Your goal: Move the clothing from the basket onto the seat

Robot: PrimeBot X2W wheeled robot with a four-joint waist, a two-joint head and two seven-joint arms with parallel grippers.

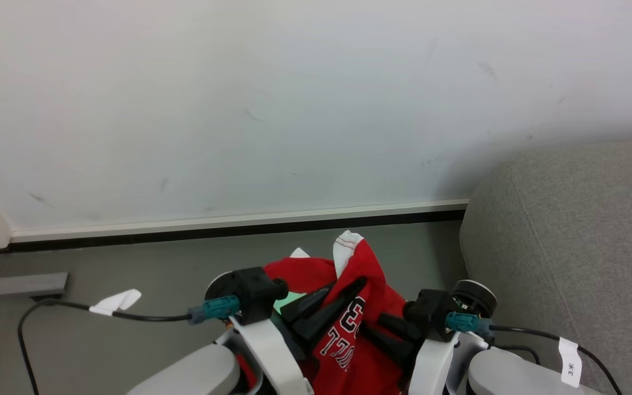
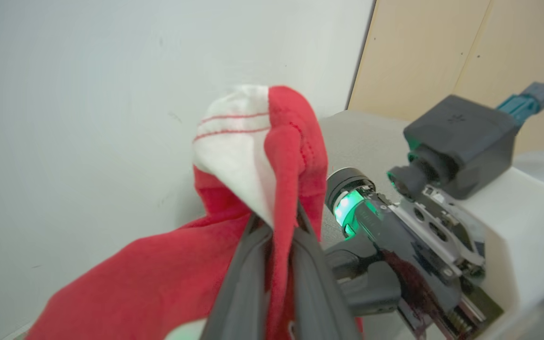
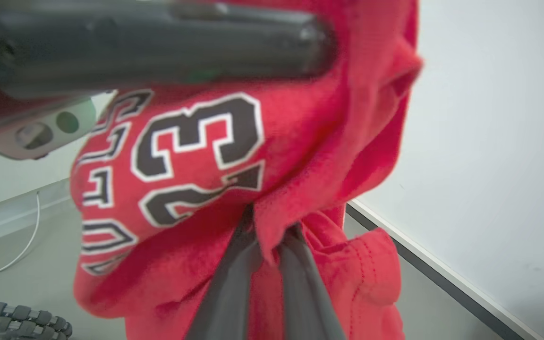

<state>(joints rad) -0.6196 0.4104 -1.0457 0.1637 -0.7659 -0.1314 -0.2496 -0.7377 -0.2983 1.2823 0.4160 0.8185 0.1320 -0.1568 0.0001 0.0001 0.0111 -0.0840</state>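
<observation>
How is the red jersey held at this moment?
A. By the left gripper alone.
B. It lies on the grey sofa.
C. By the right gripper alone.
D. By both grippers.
D: the left gripper and the right gripper each pinch the red jersey between their fingers.

A scuffed white wall [image 1: 294,109] meets grey floor [image 1: 129,263] at a dark-edged baseboard [image 1: 239,221].

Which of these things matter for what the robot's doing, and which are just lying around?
Job: red jersey, pinched by left end effector and right end effector; grey sofa.
Just there: tagged black cable; grey floor box; wooden panel.
</observation>
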